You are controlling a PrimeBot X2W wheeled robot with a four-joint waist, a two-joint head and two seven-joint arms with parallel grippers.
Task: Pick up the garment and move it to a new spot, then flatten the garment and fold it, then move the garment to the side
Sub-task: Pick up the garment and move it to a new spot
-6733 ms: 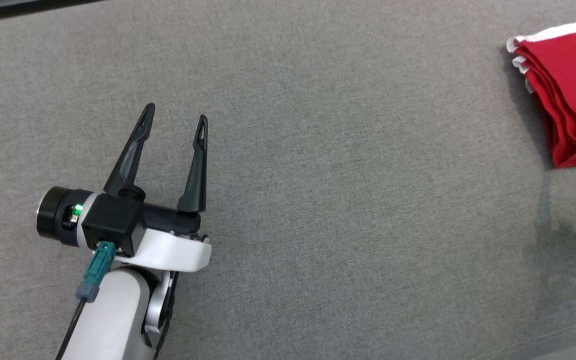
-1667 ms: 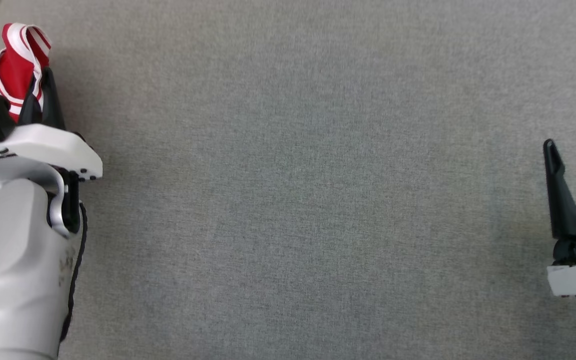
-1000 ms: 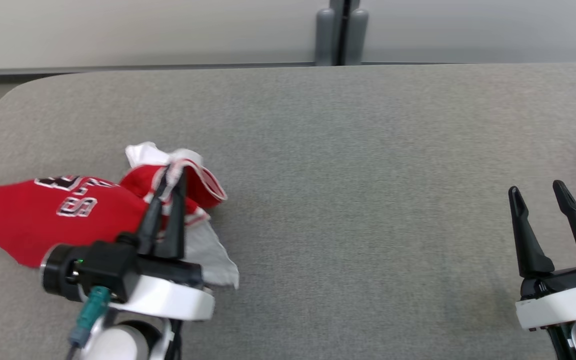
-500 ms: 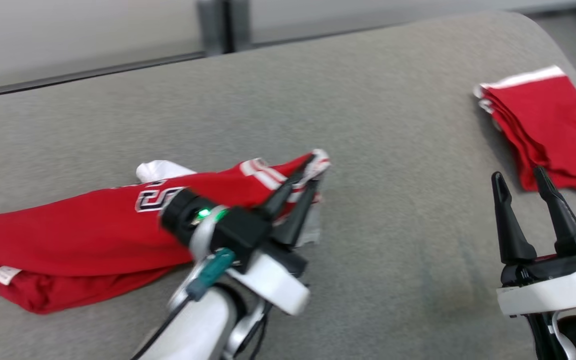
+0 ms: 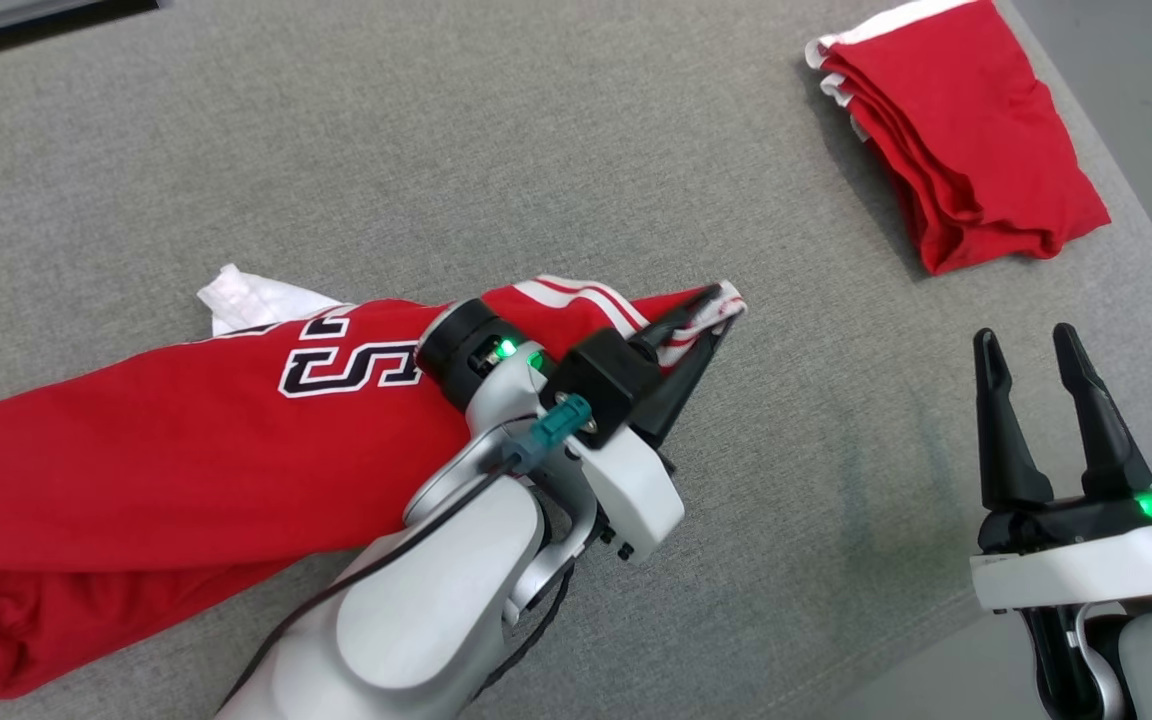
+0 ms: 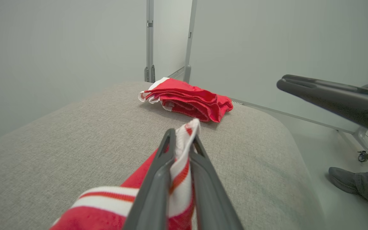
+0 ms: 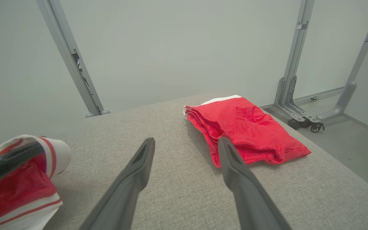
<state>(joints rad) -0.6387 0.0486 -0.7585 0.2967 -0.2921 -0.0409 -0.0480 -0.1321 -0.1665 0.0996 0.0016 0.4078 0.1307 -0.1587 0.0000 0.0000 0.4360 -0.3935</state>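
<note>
At centre of the head view, the left gripper point(image 5: 721, 308) is closed on the white-and-red striped hem of the red garment point(image 5: 186, 440). Its two dark fingers pinch the band between them, and the left wrist view shows the cloth squeezed flat and standing a little past the fingertips. From this grasp the garment trails back under the pale forearm towards the lower left. It lies stretched and rumpled on the grey fabric desk point(image 5: 436, 150), black-and-white lettering upward, with a white scrap at its far side. To the right, well apart from the garment, the right gripper point(image 5: 1024, 335) hovers with its fingers spread and nothing between them. Beyond it, a folded red cloth point(image 5: 966, 150) with white edging rests near the desk's right edge. Bare grey surface lies between the held hem and that folded cloth. The desk's right edge runs diagonally just past the right gripper, with pale floor point(image 5: 1136, 80) beyond.
</note>
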